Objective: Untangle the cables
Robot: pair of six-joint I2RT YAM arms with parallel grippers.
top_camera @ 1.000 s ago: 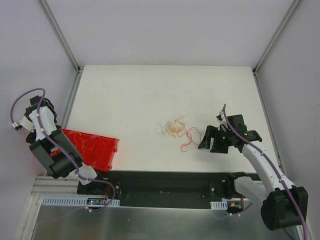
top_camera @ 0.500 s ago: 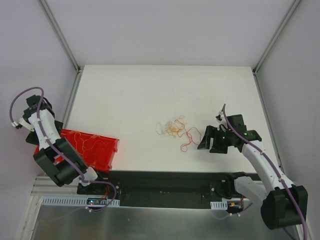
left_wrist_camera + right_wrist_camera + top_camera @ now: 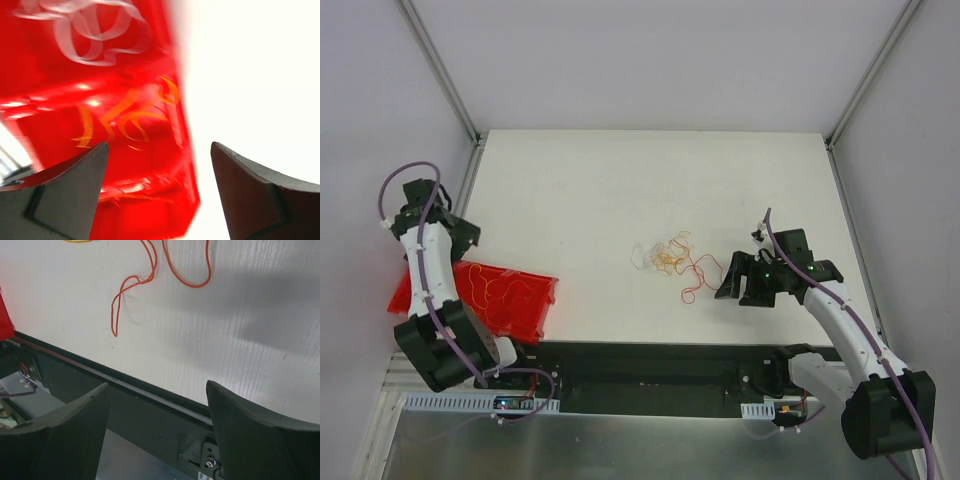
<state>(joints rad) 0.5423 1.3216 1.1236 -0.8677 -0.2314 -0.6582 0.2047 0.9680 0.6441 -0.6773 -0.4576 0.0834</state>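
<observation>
One white counter [image 3: 620, 180], matt, bounded by aluminium rails and pale grey walls; dark base strip along the near edge.

One tangle, the cables [image 3: 670, 257]: red, orange-yellow and whitish strands, lying loose near the counter's centre.

Right pincer [image 3: 157, 385]: fingers apart, nothing between them, low over the counter, near the tangle's right side and clear of it; a red strand [image 3: 132, 282] trails toward it.

Left pincer [image 3: 157, 150]: fingers apart, empty, above a red tray [image 3: 525, 300] at the near-left edge, well apart from the tangle; orange strands [image 3: 125, 120] lie in the tray.
</observation>
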